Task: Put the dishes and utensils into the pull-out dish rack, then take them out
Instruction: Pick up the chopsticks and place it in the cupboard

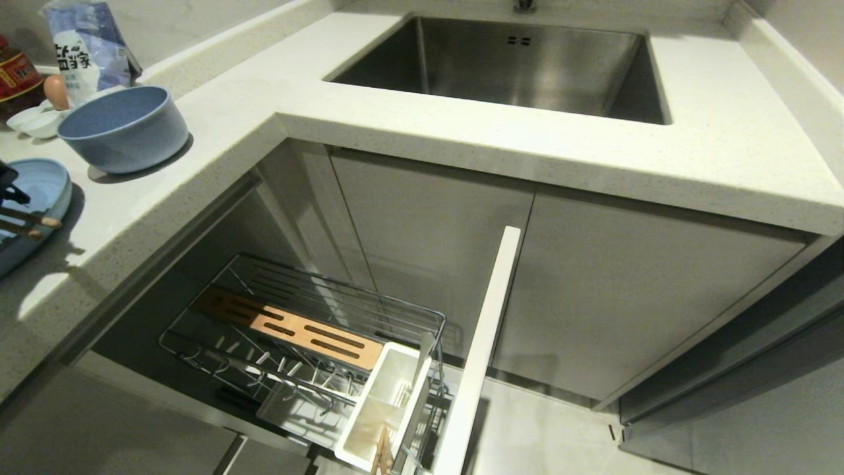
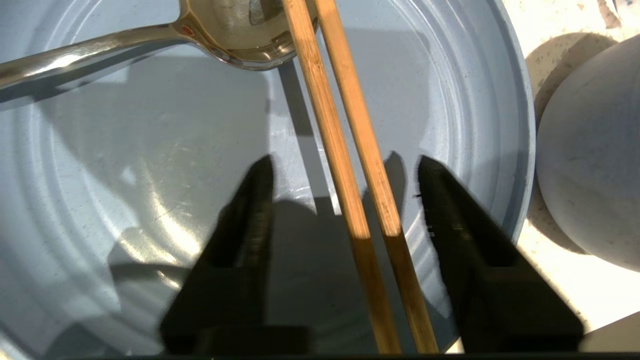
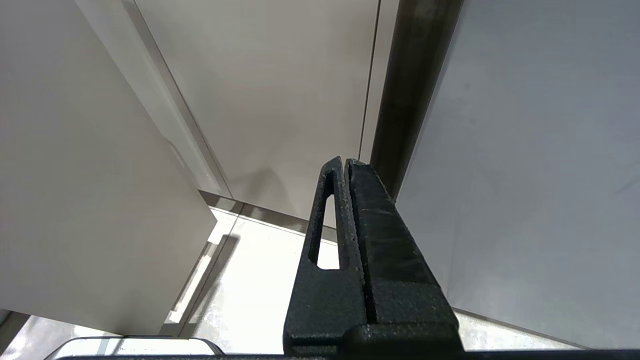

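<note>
Here: left gripper (image 2: 345,170), jaws half-spread astride chopsticks (image 2: 350,165), nothing pinched; chopsticks on plate (image 2: 125,175), far left counter, by spoon (image 2: 150,40). Advice: squeeze both sticks evenly, then lift level. Right gripper (image 3: 345,162) closed, empty.

Bright overhead light, hard shadows and glare across the plate (image 2: 125,210), wide-angle bending at edges.

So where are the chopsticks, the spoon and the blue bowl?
chopsticks (image 2: 350,165): left wrist view, middle of the two sticks.
spoon (image 2: 235,30): left wrist view, its scoop.
blue bowl (image 1: 125,128): head view, its outer wall.
</note>
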